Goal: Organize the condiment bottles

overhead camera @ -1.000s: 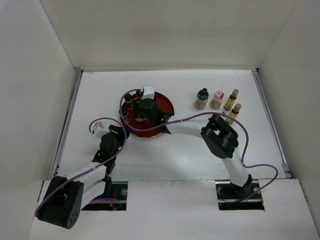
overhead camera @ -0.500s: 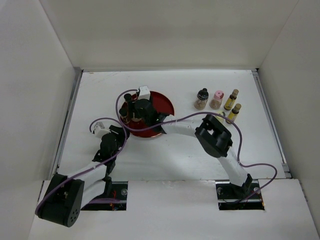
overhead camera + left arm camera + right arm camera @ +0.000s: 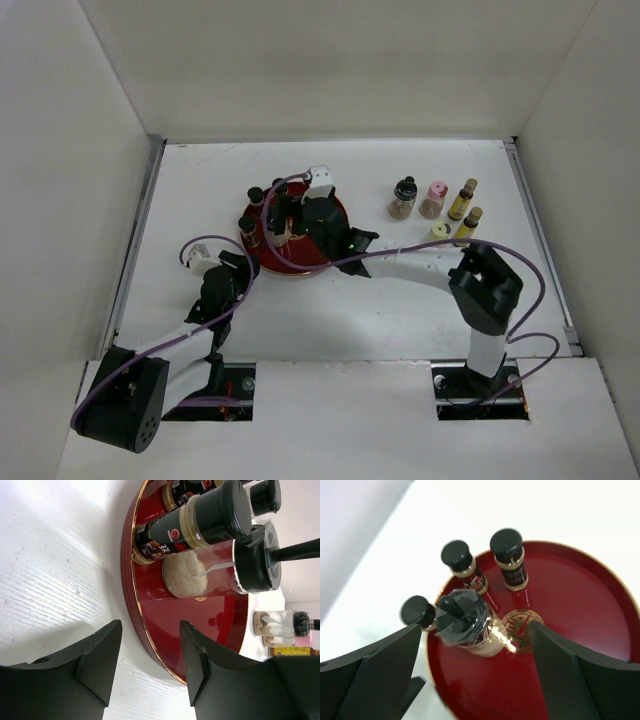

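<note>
I saw my right pincer [image 3: 475, 627] released over four bottles [image 3: 509, 560] on the red tray [image 3: 575, 610]; left pincer [image 3: 150, 630] released beside it.

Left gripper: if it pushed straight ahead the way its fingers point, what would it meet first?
Most likely the rim of the red tray, which lies just ahead of the open left gripper. Past the rim stands the clear jar of white powder, though depth is hard to judge.
</note>
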`<state>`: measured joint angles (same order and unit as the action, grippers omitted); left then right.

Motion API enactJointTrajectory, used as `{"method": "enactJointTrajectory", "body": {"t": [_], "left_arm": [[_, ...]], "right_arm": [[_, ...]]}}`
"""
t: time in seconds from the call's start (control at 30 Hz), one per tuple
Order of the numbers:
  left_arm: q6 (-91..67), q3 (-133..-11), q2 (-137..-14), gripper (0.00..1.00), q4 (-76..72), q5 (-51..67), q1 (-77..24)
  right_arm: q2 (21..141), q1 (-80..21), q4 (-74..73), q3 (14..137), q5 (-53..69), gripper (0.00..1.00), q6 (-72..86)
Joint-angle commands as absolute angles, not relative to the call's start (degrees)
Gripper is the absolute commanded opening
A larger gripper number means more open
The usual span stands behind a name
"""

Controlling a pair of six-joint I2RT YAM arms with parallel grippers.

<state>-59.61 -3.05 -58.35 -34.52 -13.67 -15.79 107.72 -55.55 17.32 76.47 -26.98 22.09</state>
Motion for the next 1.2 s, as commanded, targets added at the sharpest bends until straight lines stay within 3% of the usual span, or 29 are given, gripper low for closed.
{"method": "enactJointTrajectory", "body": {"t": [0.0,0.03,0.1,0.2,0.3,0.37,0.5,0.6,0.97,1.17], "left_arm": [[-59.76,-2.37,-58.53,0.48,-37.27,-13.71,-15.95],[-59.85,-2.37,-58.62,0.48,-37.27,-13.62,-15.95],[-59.59,-2.37,-57.84,0.48,-37.18,-13.97,-15.95],[-59.33,-2.29,-57.31,0.48,-37.00,-14.33,-16.13],[-59.33,-2.29,-56.87,0.48,-36.91,-14.15,-16.21],[-59.33,-2.37,-56.86,0.48,-36.83,-14.41,-16.39],[-59.41,-2.55,-58.36,0.48,-37.27,-13.89,-16.65],[-59.24,-2.64,-57.83,0.48,-37.27,-14.32,-16.65],[-58.89,-2.55,-58.09,0.48,-37.26,-14.42,-16.57],[-58.80,-2.90,-58.80,0.48,-37.27,-14.68,-16.74]], "right_arm": [[101.61,-54.80,22.50,72.35,-27.51,0.95,22.94],[100.47,-54.36,22.67,70.77,-27.68,0.94,22.50],[97.92,-52.52,22.33,67.52,-28.56,0.81,21.80],[93.44,-47.70,21.71,61.54,-31.01,0.43,21.97],[90.36,-42.42,17.86,57.67,-34.70,0.33,22.32],[89.04,-39.17,14.95,56.34,-36.82,0.37,22.06],[87.89,-33.46,13.19,54.49,-38.85,0.72,21.45],[89.99,-30.02,11.87,55.63,-37.27,0.84,20.83],[100.01,-25.09,10.72,65.91,-32.26,0.90,17.32],[103.09,-23.77,10.63,67.85,-31.99,0.82,17.14]]}}
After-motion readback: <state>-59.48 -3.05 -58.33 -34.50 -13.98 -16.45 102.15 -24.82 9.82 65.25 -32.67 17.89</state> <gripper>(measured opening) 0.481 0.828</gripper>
